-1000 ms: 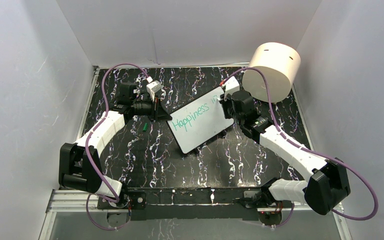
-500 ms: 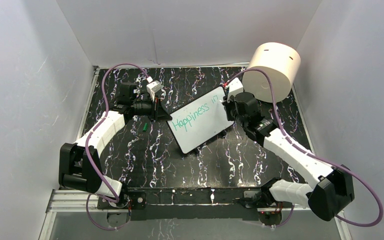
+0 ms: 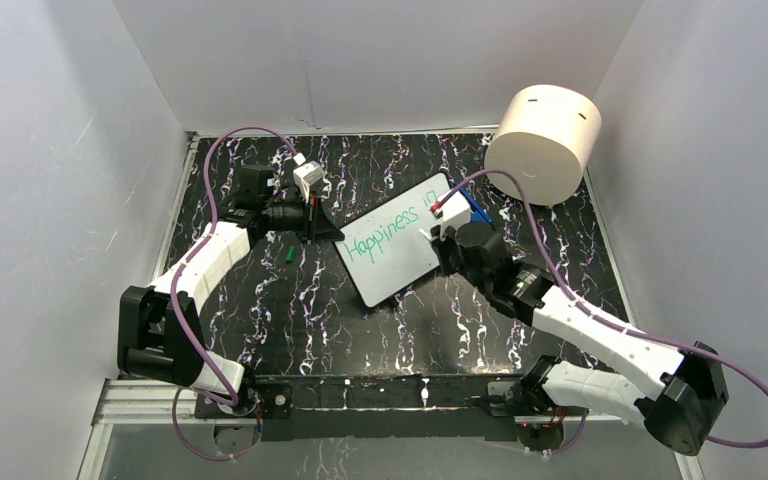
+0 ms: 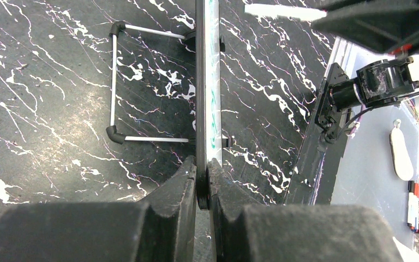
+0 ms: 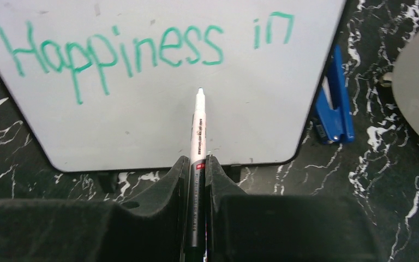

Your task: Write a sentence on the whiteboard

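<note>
The whiteboard [image 3: 400, 268] stands tilted on the black marbled table, its black frame pinched at the left corner by my left gripper [image 3: 332, 231], which is shut on it. In the left wrist view the board [image 4: 206, 82] runs edge-on away from the shut gripper [image 4: 203, 164]. The sentence [image 3: 385, 232] is one teal-green line, "Happiness in" [image 5: 114, 52]. My right gripper [image 3: 438, 238] is shut on a white-and-grey marker [image 5: 198, 125]. The marker's tip points at bare board [image 5: 142, 125] just below the word's end. I cannot tell if the tip touches.
A big cream cylinder [image 3: 545, 140] lies at the back right. A blue clip-like object [image 3: 475, 207] lies by the board's right end and also shows in the right wrist view [image 5: 335, 98]. A small green cap [image 3: 288, 254] lies left of the board. A wire stand [image 4: 113, 82] props the board.
My right arm has moved a little down and left, still at the board's right end, with the marker. The word "in" and the blue object now show. The left arm is still.
</note>
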Robot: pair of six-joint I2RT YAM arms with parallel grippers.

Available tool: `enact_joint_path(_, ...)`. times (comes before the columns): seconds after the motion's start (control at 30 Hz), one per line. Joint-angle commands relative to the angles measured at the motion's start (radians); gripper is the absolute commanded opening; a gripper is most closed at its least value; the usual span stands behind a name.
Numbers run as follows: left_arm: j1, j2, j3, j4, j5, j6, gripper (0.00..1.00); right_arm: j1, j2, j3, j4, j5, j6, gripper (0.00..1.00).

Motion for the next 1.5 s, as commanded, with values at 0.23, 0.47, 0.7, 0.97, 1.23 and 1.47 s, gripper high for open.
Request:
enact_joint_path(0.23, -0.006, 0.024, -0.011, -0.058, -0.132, 0.063, 0.00, 0.260, -0.013, -0.070, 0.137, 0.222, 0.031, 0.00)
enact_joint_path(0.47, -0.008, 0.021, -0.011, -0.056, -0.130, 0.060, 0.00, 0.356, 0.006, -0.096, 0.177, 0.313, 0.031, 0.00)
enact_joint_path(0.7, -0.007, 0.029, -0.008, -0.054, -0.139, 0.054, 0.00, 0.412, 0.005, -0.125, 0.207, 0.353, 0.024, 0.00)
enact_joint_path(0.97, -0.008, 0.031, -0.008, -0.055, -0.138, 0.049, 0.00, 0.444, 0.031, -0.132, 0.249, 0.364, 0.018, 0.00)
enact_joint_path(1.23, -0.008, 0.032, -0.008, -0.054, -0.140, 0.048, 0.00, 0.465, 0.082, -0.123, 0.288, 0.367, 0.002, 0.00)
enact_joint_path(1.47, -0.007, 0.038, -0.006, -0.055, -0.138, 0.046, 0.00, 0.475, 0.111, -0.109, 0.307, 0.342, -0.010, 0.00)
